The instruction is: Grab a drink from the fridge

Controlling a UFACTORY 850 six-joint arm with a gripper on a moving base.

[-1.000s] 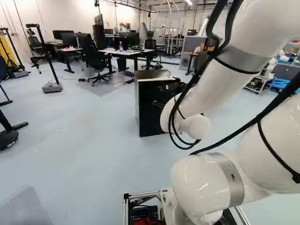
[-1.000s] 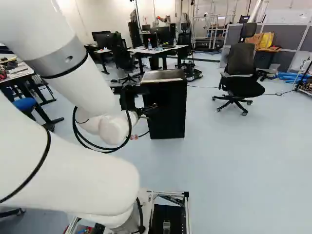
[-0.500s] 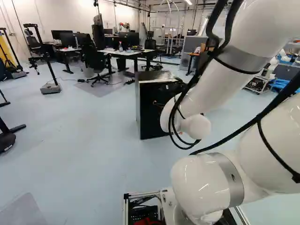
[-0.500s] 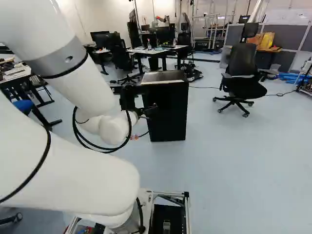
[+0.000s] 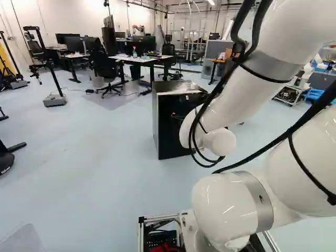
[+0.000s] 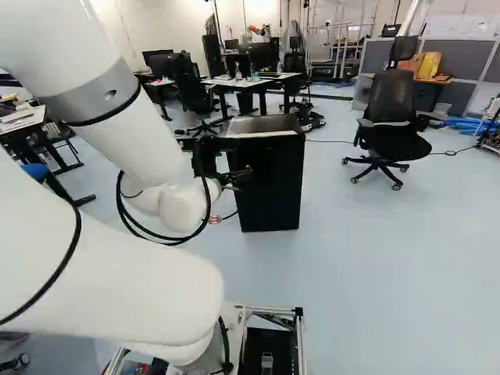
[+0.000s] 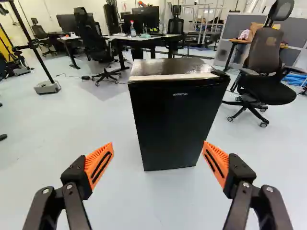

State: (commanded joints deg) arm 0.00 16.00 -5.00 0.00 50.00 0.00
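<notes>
The pincer (image 7: 159, 143) stands spread and empty, facing the closed mini fridge (image 7: 172, 68), presumably lined up to open its door (image 7: 175, 124).

Fridge (image 7: 175, 124): black, with silvery-grey top (image 7: 168, 67) and pale strip (image 7: 163, 77) along its front edge. Finger pads (image 7: 93, 161): orange, black-slotted; arm (image 5: 226, 205): white, grey-banded. Floor (image 7: 115, 201): pale blue-grey; office chair (image 7: 264, 88): black; tubes (image 6: 466, 125): blue
</notes>
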